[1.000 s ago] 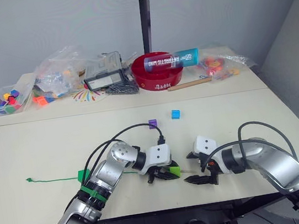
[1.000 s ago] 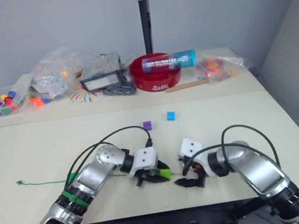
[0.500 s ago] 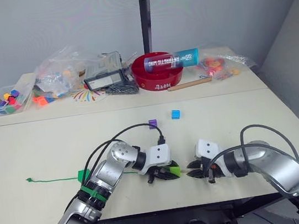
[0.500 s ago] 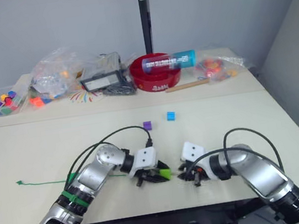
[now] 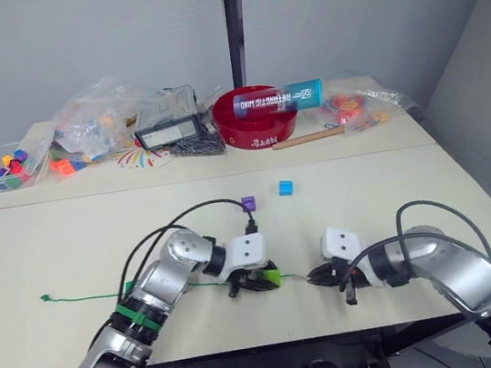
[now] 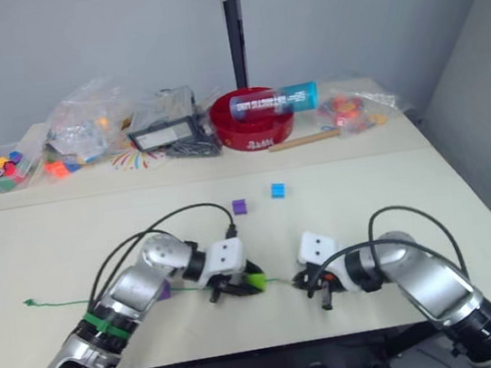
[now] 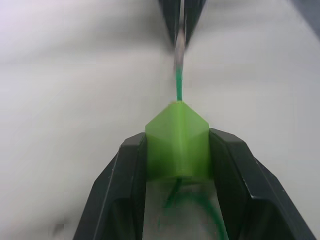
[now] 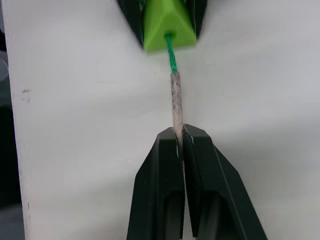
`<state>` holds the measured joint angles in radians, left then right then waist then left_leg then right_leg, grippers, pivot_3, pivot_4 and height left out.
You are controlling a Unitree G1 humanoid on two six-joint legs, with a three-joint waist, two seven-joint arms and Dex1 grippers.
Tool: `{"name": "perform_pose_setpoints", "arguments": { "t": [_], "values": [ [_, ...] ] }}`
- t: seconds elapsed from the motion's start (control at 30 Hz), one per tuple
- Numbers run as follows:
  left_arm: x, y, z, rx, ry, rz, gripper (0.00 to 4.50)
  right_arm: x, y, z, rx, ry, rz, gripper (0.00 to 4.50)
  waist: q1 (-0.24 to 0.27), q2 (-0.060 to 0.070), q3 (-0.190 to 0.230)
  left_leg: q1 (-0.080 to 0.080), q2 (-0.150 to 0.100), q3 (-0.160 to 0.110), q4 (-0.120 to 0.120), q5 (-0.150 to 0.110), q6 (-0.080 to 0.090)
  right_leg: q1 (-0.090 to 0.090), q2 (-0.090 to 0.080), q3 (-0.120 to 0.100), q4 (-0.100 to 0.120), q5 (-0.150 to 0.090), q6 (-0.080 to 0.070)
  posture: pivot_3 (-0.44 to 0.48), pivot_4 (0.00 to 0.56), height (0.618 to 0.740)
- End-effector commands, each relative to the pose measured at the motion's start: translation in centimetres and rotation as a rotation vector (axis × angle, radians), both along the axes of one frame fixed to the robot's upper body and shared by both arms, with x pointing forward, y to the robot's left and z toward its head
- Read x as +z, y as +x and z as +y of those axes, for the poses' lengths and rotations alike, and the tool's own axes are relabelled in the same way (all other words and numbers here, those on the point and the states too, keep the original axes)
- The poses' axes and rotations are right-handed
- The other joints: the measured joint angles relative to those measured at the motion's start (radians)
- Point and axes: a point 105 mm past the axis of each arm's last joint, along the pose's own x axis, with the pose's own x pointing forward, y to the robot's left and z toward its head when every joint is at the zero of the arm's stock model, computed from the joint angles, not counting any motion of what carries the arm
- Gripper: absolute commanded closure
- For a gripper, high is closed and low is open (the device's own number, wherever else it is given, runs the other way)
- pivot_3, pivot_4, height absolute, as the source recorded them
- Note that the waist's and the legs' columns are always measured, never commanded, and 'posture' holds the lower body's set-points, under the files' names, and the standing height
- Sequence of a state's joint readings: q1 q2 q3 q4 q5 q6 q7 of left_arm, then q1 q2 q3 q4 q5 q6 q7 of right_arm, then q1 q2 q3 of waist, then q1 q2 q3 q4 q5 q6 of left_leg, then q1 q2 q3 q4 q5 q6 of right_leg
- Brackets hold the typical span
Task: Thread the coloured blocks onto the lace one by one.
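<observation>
My left gripper point(image 5: 269, 279) is shut on a light green block point(image 7: 177, 145) near the table's front edge. The green lace point(image 5: 88, 297) runs from its knot at the far left, through this block, and comes out on the right. Its pale stiff tip point(image 8: 176, 100) is pinched by my right gripper point(image 8: 180, 134), which is shut just right of the block point(image 8: 169, 25). A purple block point(image 5: 249, 203) and a blue block point(image 5: 286, 187) lie loose at mid-table. Another purple block point(image 6: 163, 290) shows on the lace beside my left forearm.
Along the back of the table stand a red bowl point(image 5: 256, 128) with a blue tube across it, several clear bags of toy pieces point(image 5: 91, 123), a grey case point(image 5: 167, 126) and a wooden stick point(image 5: 308, 139). A black pole point(image 5: 234, 21) rises behind the bowl.
My right gripper stayed nearly in place, went from open to shut and now pinches the lace's tip. The left gripper with the green block drew slightly left, baring more lace.
</observation>
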<state>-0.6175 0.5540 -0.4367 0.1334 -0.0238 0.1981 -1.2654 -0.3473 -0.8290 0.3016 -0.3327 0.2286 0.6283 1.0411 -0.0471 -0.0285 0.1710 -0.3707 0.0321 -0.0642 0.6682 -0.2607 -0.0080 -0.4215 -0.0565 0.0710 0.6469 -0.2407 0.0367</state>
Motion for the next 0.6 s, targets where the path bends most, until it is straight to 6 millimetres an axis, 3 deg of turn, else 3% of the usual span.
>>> {"name": "perform_pose_setpoints", "arguments": {
  "t": [0.03, 0.23, 0.43, 0.6],
  "values": [
    [0.6, -0.1, 2.6, 0.06, 0.027, -0.022, 3.15, 0.8, 0.5, -1.0, 0.022, -0.02, -0.036, 4.5, 0.001, 0.0, 0.0, 0.0, 0.0, 0.0, 0.0, 0.0, 0.0, 0.0, 0.0, 0.0, 0.0, 0.0, 0.0, 0.0, 0.15, 0.731],
    [0.0, -1.0, 7.9, 0.158, 0.106, 0.007, 3.15, 0.4, 0.6, -1.3, 0.043, -0.031, -0.032, 4.5, -0.002, 0.0, 0.0, 0.0, 0.001, 0.001, 0.0, 0.0, 0.0, -0.001, 0.0, 0.0, 0.0, 0.0, 0.0, 0.0, 0.15, 0.731],
    [-1.1, -2.0, 15.4, 0.28, 0.238, 0.036, 3.15, 0.2, 0.9, -0.6, 0.062, -0.022, -0.035, 4.5, -0.014, 0.001, 0.0, 0.002, 0.002, 0.002, -0.002, 0.0, 0.0, 0.0, 0.001, 0.0, 0.001, 0.0, -0.001, 0.0, 0.15, 0.731],
    [-1.6, -2.4, 17.9, 0.319, 0.27, 0.05, 3.15, 0.2, 1.0, -0.3, 0.071, -0.02, -0.04, 4.5, -0.015, 0.002, -0.001, 0.003, 0.002, 0.002, -0.003, 0.0, 0.0, 0.0, 0.001, 0.0, 0.001, -0.001, -0.001, 0.0, 0.15, 0.731]
  ]
}}
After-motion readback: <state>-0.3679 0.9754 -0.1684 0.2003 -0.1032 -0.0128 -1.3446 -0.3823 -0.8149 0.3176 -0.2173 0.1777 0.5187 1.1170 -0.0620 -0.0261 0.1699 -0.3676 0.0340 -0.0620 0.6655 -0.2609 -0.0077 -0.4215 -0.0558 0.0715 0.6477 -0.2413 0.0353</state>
